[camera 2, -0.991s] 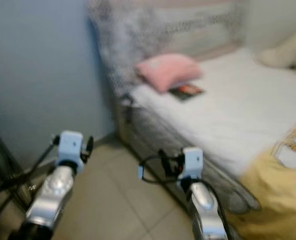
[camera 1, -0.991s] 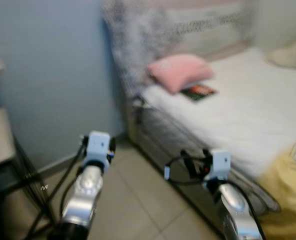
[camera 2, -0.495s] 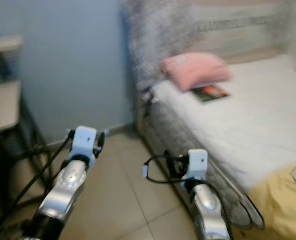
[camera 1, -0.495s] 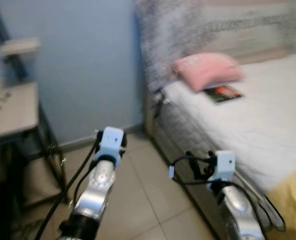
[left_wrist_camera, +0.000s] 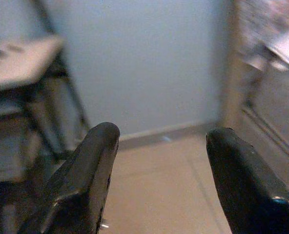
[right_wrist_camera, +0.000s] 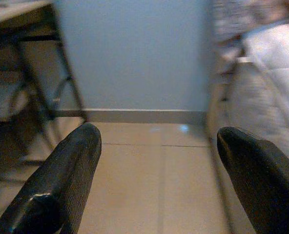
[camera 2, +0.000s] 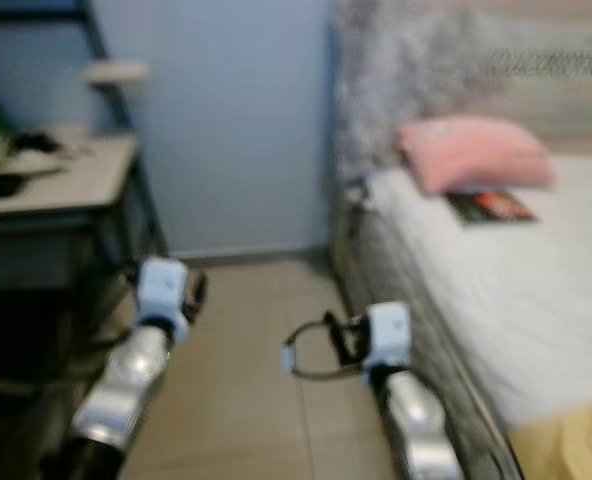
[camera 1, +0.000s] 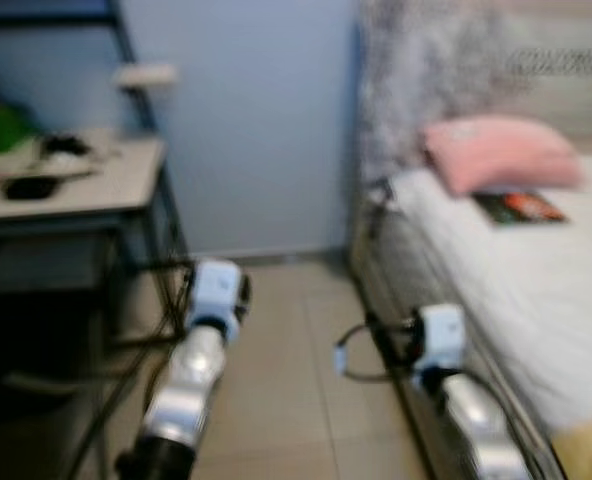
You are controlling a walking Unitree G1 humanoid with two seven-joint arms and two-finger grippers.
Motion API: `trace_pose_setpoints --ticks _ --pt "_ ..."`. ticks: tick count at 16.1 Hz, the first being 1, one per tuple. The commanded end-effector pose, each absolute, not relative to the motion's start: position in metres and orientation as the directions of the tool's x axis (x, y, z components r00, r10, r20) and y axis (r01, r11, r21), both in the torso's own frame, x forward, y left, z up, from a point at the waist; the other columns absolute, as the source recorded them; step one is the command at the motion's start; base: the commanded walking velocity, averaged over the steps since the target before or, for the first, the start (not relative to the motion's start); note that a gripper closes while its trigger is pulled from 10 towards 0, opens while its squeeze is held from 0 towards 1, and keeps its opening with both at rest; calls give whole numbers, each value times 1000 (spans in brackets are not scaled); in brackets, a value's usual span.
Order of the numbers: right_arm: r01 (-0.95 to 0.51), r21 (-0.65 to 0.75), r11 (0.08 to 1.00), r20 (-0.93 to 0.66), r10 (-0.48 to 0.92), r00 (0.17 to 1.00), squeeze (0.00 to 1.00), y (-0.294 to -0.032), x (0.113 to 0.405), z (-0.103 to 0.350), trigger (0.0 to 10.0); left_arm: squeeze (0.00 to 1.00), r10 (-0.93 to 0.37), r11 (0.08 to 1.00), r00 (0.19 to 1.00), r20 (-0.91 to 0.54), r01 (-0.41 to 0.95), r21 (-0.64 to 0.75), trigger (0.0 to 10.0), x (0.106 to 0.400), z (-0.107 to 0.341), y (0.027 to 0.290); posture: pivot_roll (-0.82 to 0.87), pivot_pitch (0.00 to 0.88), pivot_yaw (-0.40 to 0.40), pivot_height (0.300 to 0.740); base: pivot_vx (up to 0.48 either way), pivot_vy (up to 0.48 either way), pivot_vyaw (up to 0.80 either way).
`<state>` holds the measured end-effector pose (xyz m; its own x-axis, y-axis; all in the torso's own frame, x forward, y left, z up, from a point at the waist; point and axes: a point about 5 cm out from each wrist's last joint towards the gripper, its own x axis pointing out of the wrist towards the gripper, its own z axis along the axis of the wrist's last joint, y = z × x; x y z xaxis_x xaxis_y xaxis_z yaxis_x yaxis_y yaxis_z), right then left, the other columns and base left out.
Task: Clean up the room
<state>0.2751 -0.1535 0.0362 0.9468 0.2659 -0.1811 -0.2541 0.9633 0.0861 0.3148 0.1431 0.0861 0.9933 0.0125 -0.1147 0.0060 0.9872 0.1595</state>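
Head stereo pair looking down over both arms; wrist cameras low, facing the shared blue wall.

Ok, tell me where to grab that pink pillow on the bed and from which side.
Grip the pink pillow at its near rounded edge, coming from the floor side of the bed. It lies flat and soft by the headboard, partly over a book, so a pinch on the bulging edge probably holds best.
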Motion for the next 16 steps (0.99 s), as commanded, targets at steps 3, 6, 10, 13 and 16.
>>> trace_pose_setpoints --ticks 3,6,10,13,16 --pt "-308 65 949 -151 315 937 0 -146 280 44 10000 0 51 988 991 -122 -32 154 10000 314 85 150 121 0 13 740 405 257 229" --pt "-314 63 947 -142 320 937 0 -145 279 45 10000 0 51 988 989 -138 -30 150 10000 312 82 150 123 0 13 740 417 165 594" --pt "-333 59 941 -145 338 930 0 -142 282 46 10000 0 55 987 990 -127 -34 160 10000 313 83 153 133 0 9 740 442 0 578" --pt "-338 53 940 -140 342 929 0 -142 282 46 10000 0 62 982 992 -107 -42 185 10000 313 85 160 143 0 5 740 450 0 575" --pt "-348 43 937 -113 350 930 0 -140 284 50 10000 0 66 981 994 -92 -48 188 10000 311 86 164 148 0 5 740 460 0 575"
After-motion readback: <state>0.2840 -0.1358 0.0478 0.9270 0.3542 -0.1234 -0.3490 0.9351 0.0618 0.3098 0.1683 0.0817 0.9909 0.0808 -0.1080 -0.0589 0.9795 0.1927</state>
